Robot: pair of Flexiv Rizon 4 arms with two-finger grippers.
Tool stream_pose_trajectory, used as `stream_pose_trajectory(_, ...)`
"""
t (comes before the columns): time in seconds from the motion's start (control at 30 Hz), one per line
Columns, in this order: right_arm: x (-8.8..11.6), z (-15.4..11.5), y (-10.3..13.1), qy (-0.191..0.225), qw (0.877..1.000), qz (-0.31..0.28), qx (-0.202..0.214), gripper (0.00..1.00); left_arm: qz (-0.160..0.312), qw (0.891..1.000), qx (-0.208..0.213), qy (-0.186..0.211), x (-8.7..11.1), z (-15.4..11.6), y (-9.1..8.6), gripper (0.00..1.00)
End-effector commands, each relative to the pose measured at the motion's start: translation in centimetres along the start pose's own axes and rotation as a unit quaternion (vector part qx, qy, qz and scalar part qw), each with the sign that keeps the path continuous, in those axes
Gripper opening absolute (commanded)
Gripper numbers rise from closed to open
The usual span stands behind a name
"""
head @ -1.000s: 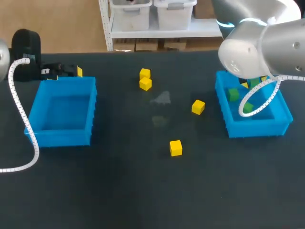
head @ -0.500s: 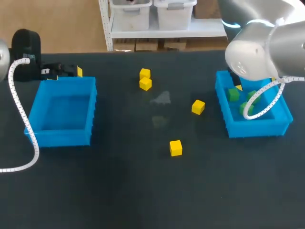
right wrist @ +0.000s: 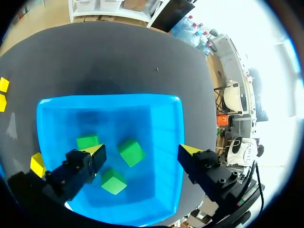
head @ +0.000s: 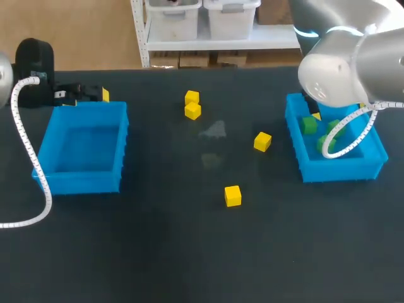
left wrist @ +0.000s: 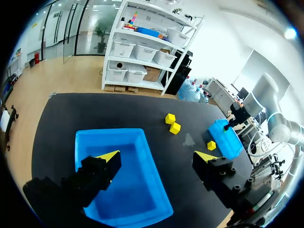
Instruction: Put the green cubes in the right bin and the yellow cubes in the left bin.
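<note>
Four yellow cubes lie on the dark desk [head: 158, 252] between the bins. Two [head: 192, 96] [head: 192, 111] sit just beside each other at the far middle, one [head: 262, 141] lies near the right bin [head: 334, 169], and one [head: 233, 196] is nearer the front. None is in the left bin [head: 82, 178]. Three green cubes [right wrist: 88, 142] [right wrist: 131, 152] [right wrist: 114, 181] rest inside the right bin.

The cubes look small, rigid and light, with flat faces. A hold on two opposite side faces from above, with the jaws squared to them, should serve. The far pair stands so close that one finger may nudge its neighbour.

The right arm [head: 344, 69] hangs over the right bin, its jaws apart and holding nothing. The left arm's jaws stand apart and empty above the left bin.
</note>
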State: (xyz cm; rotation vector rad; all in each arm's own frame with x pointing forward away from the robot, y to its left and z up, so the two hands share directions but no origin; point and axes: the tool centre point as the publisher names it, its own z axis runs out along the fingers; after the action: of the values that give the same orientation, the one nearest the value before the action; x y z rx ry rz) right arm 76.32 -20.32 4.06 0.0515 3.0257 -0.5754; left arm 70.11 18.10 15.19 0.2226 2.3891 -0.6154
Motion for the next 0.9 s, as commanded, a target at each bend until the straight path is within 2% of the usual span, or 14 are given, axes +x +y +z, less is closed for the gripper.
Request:
stream_pose_trajectory(0.03,0.2,0.0,-0.1,-0.002,1.0,0.0,-0.001,1.0,0.001,1.0,0.006,-0.003,0.2,0.0,0.3,1.0)
stream_pose_trajectory(0.13,0.2,0.0,-0.1,-0.002,1.0,0.0,-0.001,1.0,0.001,1.0,0.006,-0.003,0.2,0.0,0.3,1.0)
stream_pose_trajectory(0.2,0.2,0.0,-0.1,-0.002,1.0,0.0,-0.001,1.0,0.045,0.999,0.009,-0.005,-1.1,0.2,-0.1,1.0)
stream_pose_trajectory(0.33,0.2,0.0,-0.1,-0.002,1.0,0.0,-0.001,1.0,0.07,0.997,0.007,-0.006,-3.2,0.8,-1.8,1.0)
stream_pose_trajectory(0.43,0.2,0.0,-0.1,-0.002,1.0,0.0,-0.001,1.0,0.085,0.996,0.004,0.007,-4.4,1.6,-4.2,1.0)
stream_pose_trajectory(0.63,0.2,0.0,-0.1,-0.002,1.0,0.0,-0.001,1.0,0.155,0.987,-0.026,0.043,-6.6,3.9,-10.1,1.0)
stream_pose_trajectory(0.8,0.2,0.0,-0.1,-0.002,1.0,0.0,-0.001,1.0,0.194,0.977,-0.033,0.079,-7.3,6.8,-14.3,1.0)
stream_pose_trajectory(0.9,0.2,0.0,-0.1,-0.002,1.0,0.0,-0.001,1.0,0.199,0.975,-0.037,0.095,-7.3,8.6,-16.0,1.0)
